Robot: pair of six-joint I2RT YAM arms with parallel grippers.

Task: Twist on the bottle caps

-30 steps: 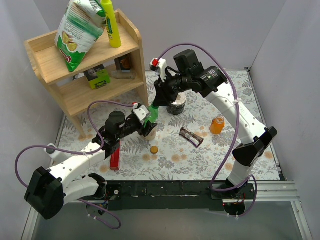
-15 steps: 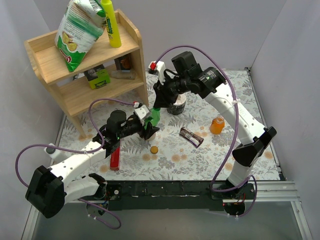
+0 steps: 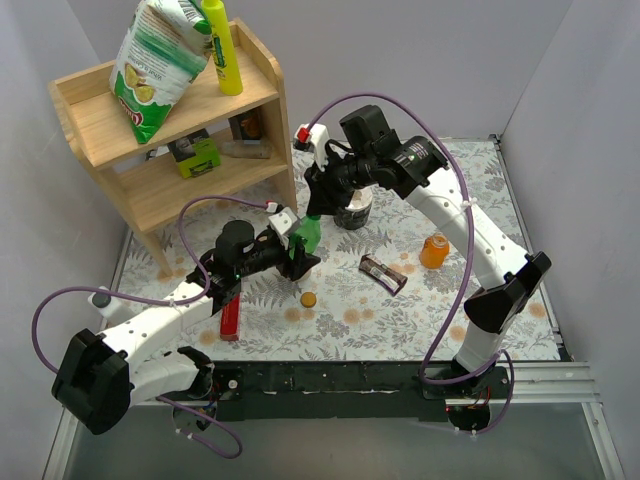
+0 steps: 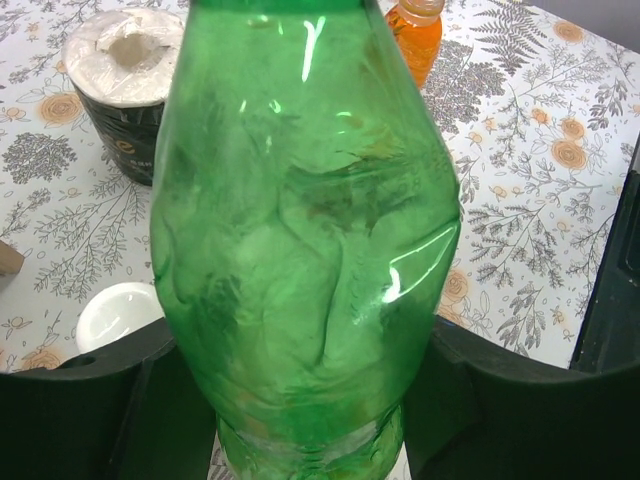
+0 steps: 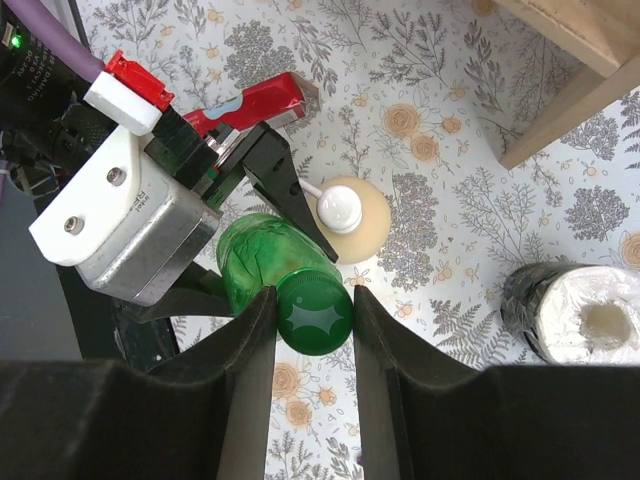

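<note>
My left gripper [image 3: 298, 252] is shut on the translucent green bottle [image 3: 307, 236] and holds it upright above the table. The bottle fills the left wrist view [image 4: 300, 230], between the left gripper's jaws [image 4: 300, 400]. My right gripper [image 3: 318, 205] comes down from above and is shut on the dark green cap [image 5: 314, 318], which sits on the bottle's neck. The right gripper [image 5: 314, 322] has one finger on each side of the cap. The orange bottle [image 3: 434, 250] stands uncapped at the right. The orange-brown cap [image 3: 309, 299] lies on the mat in front of the left gripper.
A cream bottle with a white top [image 5: 350, 213] stands just behind the green bottle. A dark cup holding a paper roll [image 3: 353, 210] is close behind my right gripper. A brown wrapper [image 3: 383, 273], a red object [image 3: 230, 318] and a wooden shelf [image 3: 170, 130] are nearby.
My right wrist has turned a little, with the cap between its fingers. My left gripper has shifted slightly toward me with the green bottle.
</note>
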